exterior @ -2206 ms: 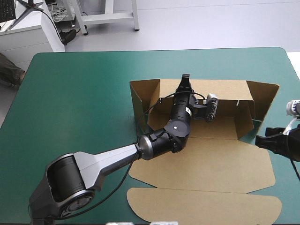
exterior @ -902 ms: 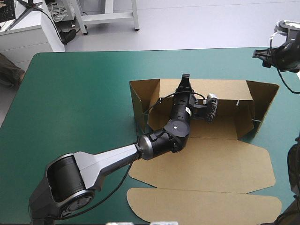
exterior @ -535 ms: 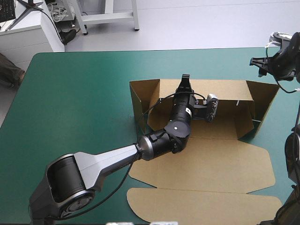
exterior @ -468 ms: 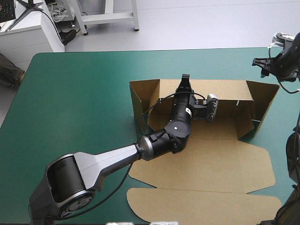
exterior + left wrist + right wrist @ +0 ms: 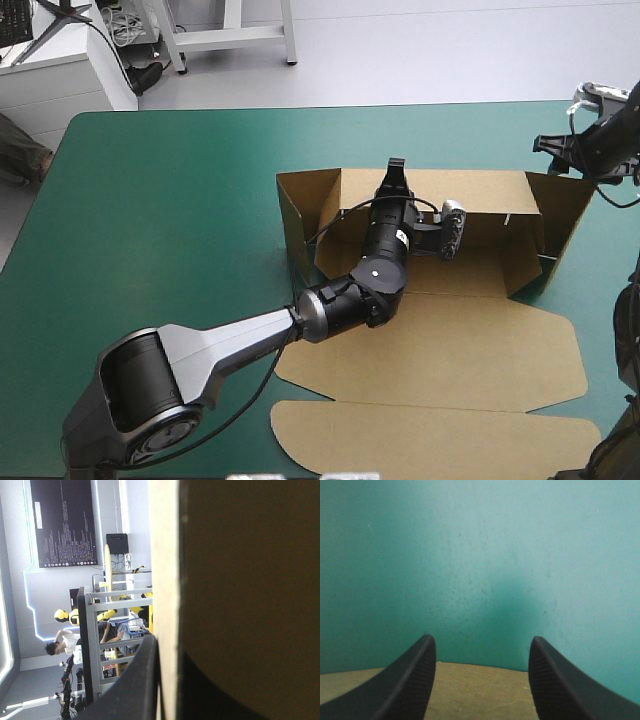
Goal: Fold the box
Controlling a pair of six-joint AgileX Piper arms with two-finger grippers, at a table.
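Brown board of the box [image 5: 440,330] sits right of centre in the high frame, with its lid panels flat toward the lower edge and its rear wall [image 5: 480,188] upright. The left hand [image 5: 395,172] is clamped over that wall's top edge near its middle. In its wrist view one black finger [image 5: 142,680] lies against the board. The right hand [image 5: 550,146] hangs at the upper right, released. Its fingers [image 5: 410,680] stand apart, with a strip of board between them and the teal-green bench [image 5: 180,200] ahead. The splayed end flap [image 5: 566,205] lies just below this hand in the frame, its long axis running from the far edge toward the near one. As I judge it, the right hand is both nearer and free, so swinging that flap inward falls to it.
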